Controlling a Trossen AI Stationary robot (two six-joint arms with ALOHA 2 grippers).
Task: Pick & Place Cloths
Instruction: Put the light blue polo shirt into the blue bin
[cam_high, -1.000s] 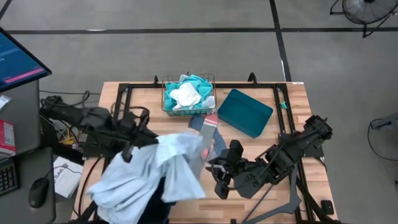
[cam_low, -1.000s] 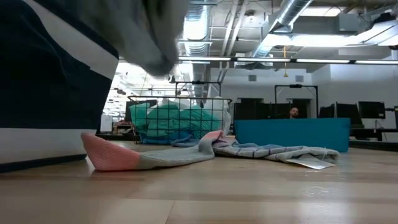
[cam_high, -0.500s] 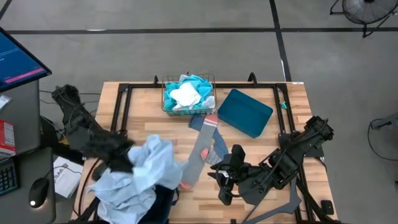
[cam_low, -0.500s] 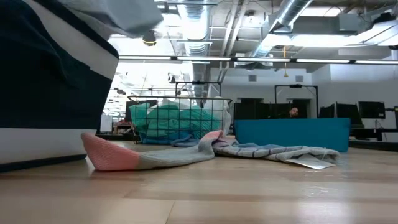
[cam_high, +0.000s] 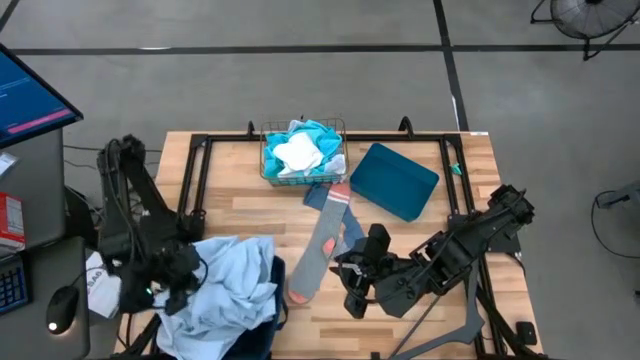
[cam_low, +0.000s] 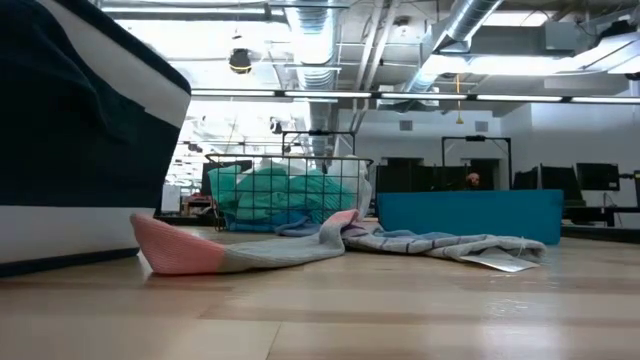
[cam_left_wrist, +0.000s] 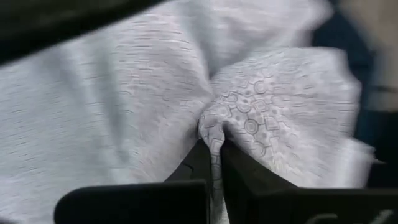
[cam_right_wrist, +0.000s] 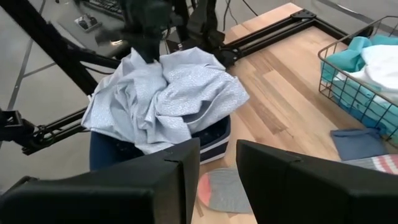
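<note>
My left gripper is at the table's near-left corner, shut on the pale blue cloth. The cloth lies bunched over a dark navy bin with a white band. A grey sock with an orange-red tip lies flat on the table's middle and shows in the low view too. A second sock lies towards the basket. My right gripper is open, level above the table right of the sock, touching nothing. My left gripper pinches a gathered fold of the pale blue cloth between its two fingers, at the cloth's left side. One layer or several, I cannot tell. The rest of the cloth spreads slack over the navy bin.
A wire mesh basket at the far edge holds turquoise and white cloths. A teal plastic bin lies right of it. Black frame rails run along the table's edges. Bare wood shows between the sock and the basket's left.
My left gripper, shut on the pale blue cloth the whole time, has moved toward the table's left and near edges and down. The cloth has been drawn off the table's middle and now lies bunched over the navy bin. The grey sock's tip is uncovered.
</note>
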